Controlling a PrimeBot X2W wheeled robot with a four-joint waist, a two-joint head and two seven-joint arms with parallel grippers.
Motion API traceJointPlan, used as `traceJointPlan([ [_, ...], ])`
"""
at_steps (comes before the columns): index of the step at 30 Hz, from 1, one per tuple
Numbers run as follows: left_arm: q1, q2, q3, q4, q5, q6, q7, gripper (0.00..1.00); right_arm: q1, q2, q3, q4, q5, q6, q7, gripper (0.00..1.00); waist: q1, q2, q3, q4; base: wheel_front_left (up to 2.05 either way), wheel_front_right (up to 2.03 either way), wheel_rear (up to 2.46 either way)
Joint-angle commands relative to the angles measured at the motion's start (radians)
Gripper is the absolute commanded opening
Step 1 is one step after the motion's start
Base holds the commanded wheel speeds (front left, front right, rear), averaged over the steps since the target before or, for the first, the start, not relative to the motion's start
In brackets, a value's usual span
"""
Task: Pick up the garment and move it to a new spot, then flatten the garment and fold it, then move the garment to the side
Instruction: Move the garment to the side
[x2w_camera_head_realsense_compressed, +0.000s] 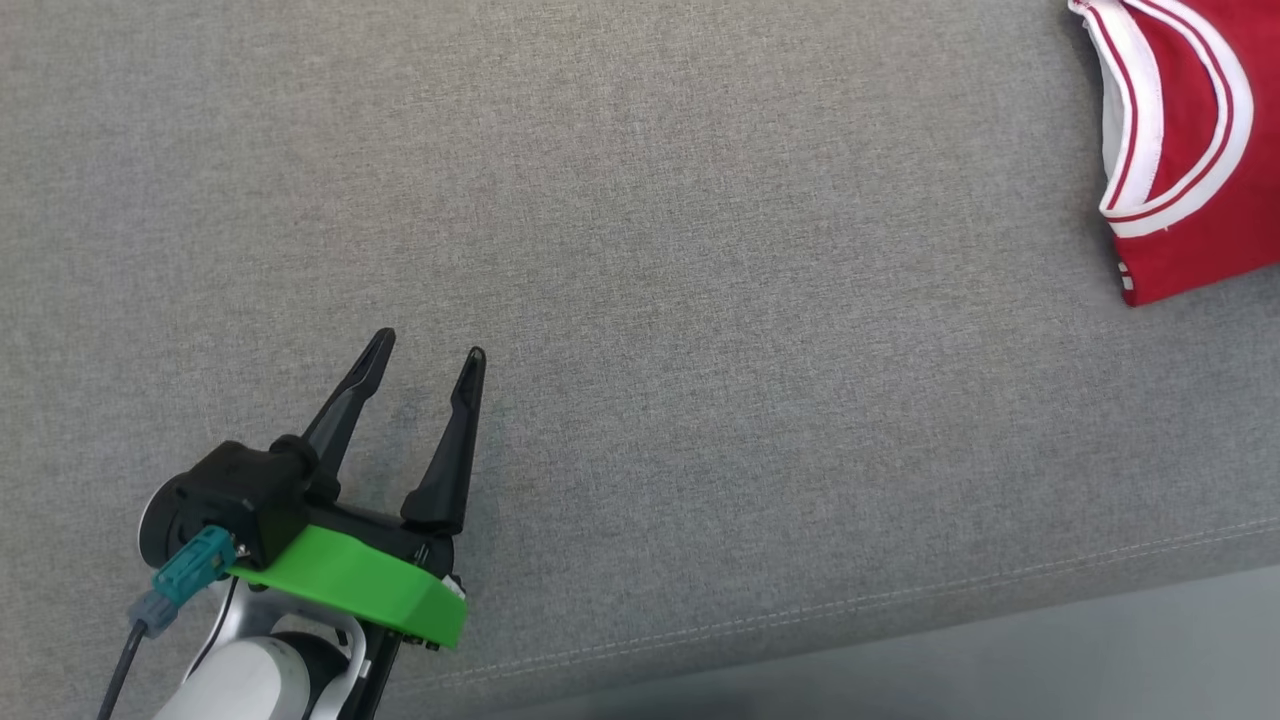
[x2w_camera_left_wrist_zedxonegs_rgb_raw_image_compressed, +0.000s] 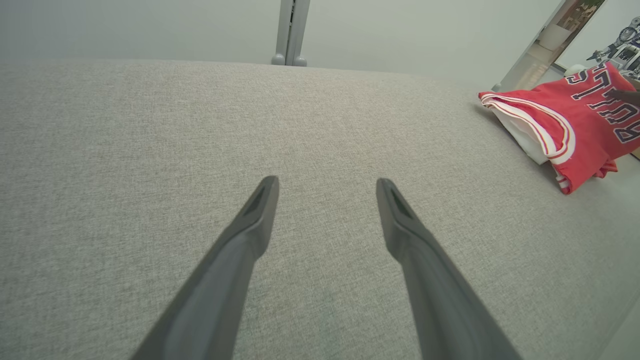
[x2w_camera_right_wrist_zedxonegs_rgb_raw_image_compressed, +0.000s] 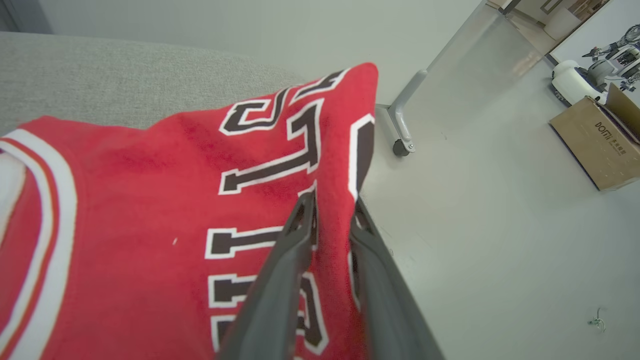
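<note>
The garment is a folded red jersey (x2w_camera_head_realsense_compressed: 1190, 150) with white and red trim, lying at the far right of the grey fabric surface (x2w_camera_head_realsense_compressed: 640, 250). In the left wrist view the jersey (x2w_camera_left_wrist_zedxonegs_rgb_raw_image_compressed: 575, 125) sits at the right edge, black lettering on top. My left gripper (x2w_camera_head_realsense_compressed: 428, 348) hovers open over bare fabric at the lower left, far from the jersey, with nothing between its fingers (x2w_camera_left_wrist_zedxonegs_rgb_raw_image_compressed: 260, 210). In the right wrist view my right gripper (x2w_camera_right_wrist_zedxonegs_rgb_raw_image_compressed: 332, 202) is slightly open and opening, with the jersey's edge between its fingers near the surface's side.
The grey surface's stitched front edge (x2w_camera_head_realsense_compressed: 900, 600) runs along the bottom right, with pale floor beyond. A metal leg with a castor (x2w_camera_right_wrist_zedxonegs_rgb_raw_image_compressed: 402, 125) and a cardboard box (x2w_camera_right_wrist_zedxonegs_rgb_raw_image_compressed: 595, 145) stand on the floor off the right side.
</note>
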Motion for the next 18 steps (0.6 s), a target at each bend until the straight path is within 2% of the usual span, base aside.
traceJointPlan([
  [1, 0.0, 0.008, 0.001, -0.008, 0.006, 0.005, 0.003, 1.0, -0.012, -0.005, -0.006, 0.012, -0.017, -0.001, -0.031, 1.0, -0.0001, 0.0, 0.001, -0.001, 0.0, 0.0, 0.0],
  [12, 0.015, 0.026, -0.003, -0.035, 0.01, 0.022, 0.023, 1.0, 0.029, 0.004, -0.026, 0.062, -0.068, -0.001, -0.118, 1.0, -0.0001, 0.0, -0.007, -0.024, 0.0, 0.0, 0.0],
  [18, 0.014, -0.005, -0.007, -0.011, -0.021, 0.004, -0.003, 1.0, 0.057, 0.03, -0.038, 0.05, -0.027, -0.001, -0.161, 1.0, -0.0001, 0.0, -0.051, -0.04, 0.0, 0.0, 0.0],
])
